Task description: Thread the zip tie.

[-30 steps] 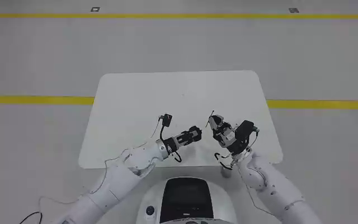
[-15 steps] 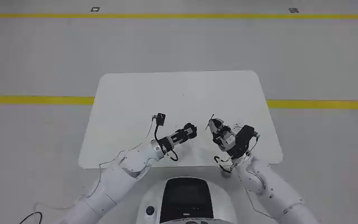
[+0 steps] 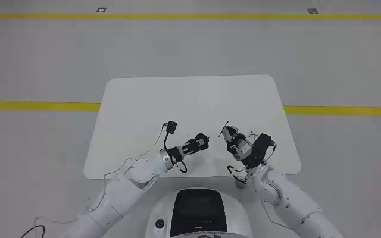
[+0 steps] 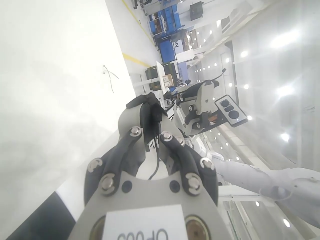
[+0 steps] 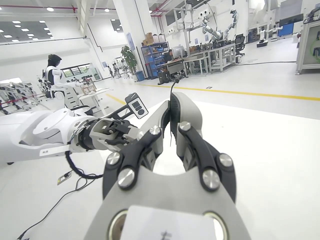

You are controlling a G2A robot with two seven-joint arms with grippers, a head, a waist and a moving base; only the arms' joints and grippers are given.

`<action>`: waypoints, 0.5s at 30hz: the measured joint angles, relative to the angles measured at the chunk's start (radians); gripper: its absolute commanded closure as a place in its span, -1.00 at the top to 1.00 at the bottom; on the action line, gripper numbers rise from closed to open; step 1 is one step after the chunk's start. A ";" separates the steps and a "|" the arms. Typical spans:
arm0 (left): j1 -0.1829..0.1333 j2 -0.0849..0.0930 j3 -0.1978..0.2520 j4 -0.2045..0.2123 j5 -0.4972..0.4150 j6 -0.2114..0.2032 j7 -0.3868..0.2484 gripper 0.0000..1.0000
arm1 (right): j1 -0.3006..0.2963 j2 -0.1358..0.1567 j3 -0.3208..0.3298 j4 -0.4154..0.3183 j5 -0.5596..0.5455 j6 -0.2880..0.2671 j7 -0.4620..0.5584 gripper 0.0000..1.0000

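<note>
I see the right gripper [image 5: 171, 102] clamped on the zip tie [image 5: 171, 88] — the left gripper [image 4: 148, 106], jaws together, hangs just left of it.

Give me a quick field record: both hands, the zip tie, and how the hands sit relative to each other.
Left hand: shut; contents unclear.
Right hand: shut on the zip tie, one end poking out in front.
Hands: facing each other above the table, apart.
Threading: no closed loop visible.
On table: thin loose strand.
</note>
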 measured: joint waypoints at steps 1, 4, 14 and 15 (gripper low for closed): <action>0.000 0.000 0.000 0.000 0.000 0.000 0.000 -1.00 | 0.000 0.000 0.000 0.000 0.000 0.000 0.000 -1.00; 0.000 0.000 0.000 0.000 0.000 0.000 0.000 -1.00 | -0.001 -0.002 0.003 -0.004 0.003 0.011 0.000 -1.00; 0.000 0.000 0.000 0.000 0.000 0.000 0.000 -1.00 | 0.047 -0.049 -0.063 0.060 -0.011 0.022 -0.103 -1.00; 0.000 0.000 0.000 0.000 0.000 0.000 0.000 -1.00 | 0.053 -0.054 -0.072 0.073 -0.009 0.020 -0.110 -1.00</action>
